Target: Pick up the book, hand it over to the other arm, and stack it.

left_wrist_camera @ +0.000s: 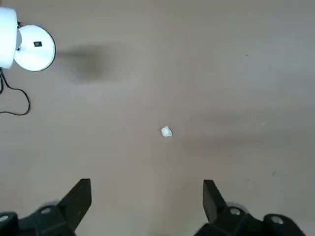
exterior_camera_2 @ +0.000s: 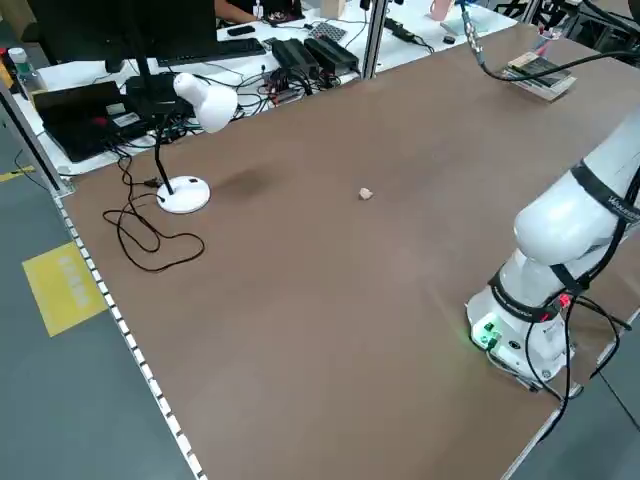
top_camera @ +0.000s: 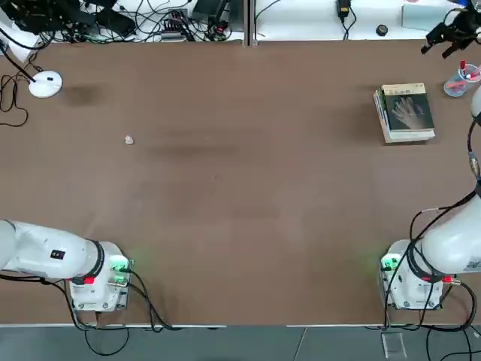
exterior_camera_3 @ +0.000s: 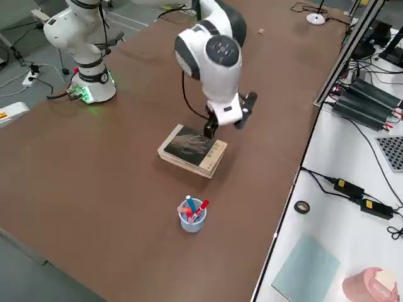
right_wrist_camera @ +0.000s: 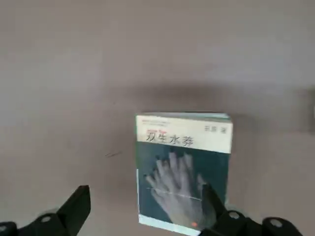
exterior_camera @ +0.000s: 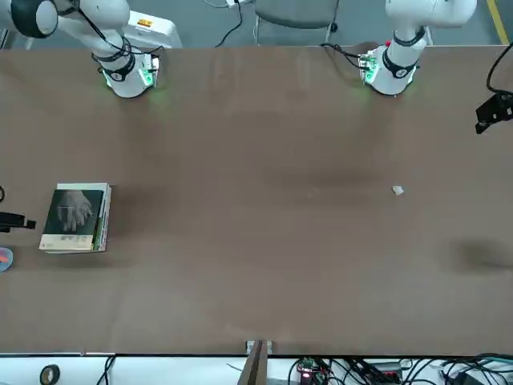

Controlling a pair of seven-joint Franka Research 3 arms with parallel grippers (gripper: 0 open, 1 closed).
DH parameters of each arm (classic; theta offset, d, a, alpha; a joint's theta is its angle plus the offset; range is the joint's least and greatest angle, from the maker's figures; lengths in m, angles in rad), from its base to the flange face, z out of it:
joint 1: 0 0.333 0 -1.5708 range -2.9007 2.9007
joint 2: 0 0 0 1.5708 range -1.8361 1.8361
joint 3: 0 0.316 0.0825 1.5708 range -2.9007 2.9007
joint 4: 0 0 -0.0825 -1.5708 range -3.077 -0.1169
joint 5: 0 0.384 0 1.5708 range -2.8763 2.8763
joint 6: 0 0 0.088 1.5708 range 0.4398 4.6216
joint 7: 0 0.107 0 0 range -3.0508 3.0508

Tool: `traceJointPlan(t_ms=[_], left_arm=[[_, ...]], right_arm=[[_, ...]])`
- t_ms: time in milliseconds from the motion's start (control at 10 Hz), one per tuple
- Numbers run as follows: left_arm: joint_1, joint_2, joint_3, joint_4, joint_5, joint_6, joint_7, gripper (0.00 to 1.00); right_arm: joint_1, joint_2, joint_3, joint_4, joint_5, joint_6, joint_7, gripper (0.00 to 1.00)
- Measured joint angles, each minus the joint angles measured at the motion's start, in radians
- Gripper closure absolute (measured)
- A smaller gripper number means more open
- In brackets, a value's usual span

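The book (top_camera: 406, 111), a small paperback with a dark grey cover, a pale hand printed on it and a tan band along its top, lies flat on a green-and-white book (exterior_camera_3: 186, 160) at the far right of the worktop (top_camera: 225, 188), so by the look of it the stacking is already done. It should handle as light and fairly stiff when closed, though the cover could slide on the volume beneath and the pages may fan if only one board is caught; the safest hold is probably across a long edge near the spine, pinching the whole thickness. The right pincer (exterior_camera_3: 228, 119) hangs well above the stack with its fingers spread and nothing between them; how far the fingertips are from the cover is hard to judge from the side view. The left pincer (left_wrist_camera: 146, 202) is also spread and empty, over bare worktop near a small white scrap (left_wrist_camera: 166, 131). The brown surface is matte and flat. A cup of pens (exterior_camera_3: 191, 214) stands near the stack, a white desk lamp (exterior_camera_2: 195, 130) at the opposite corner, cables and power bricks beyond the far edge.
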Motion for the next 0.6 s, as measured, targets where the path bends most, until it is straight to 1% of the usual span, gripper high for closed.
traceJointPlan(t_ms=[300, 600], left_arm=[[0.000, 0.000, 0.000, 0.000, 0.000, 0.000, 0.000, 0.00], [0.000, 0.000, 0.000, 0.000, 0.000, 0.000, 0.000, 0.00]], right_arm=[[-0.001, -0.047, 0.100, -0.021, -0.128, 0.028, 0.156, 0.00], [0.000, -0.116, 0.216, -0.038, -0.231, 0.027, 0.353, 0.00]])
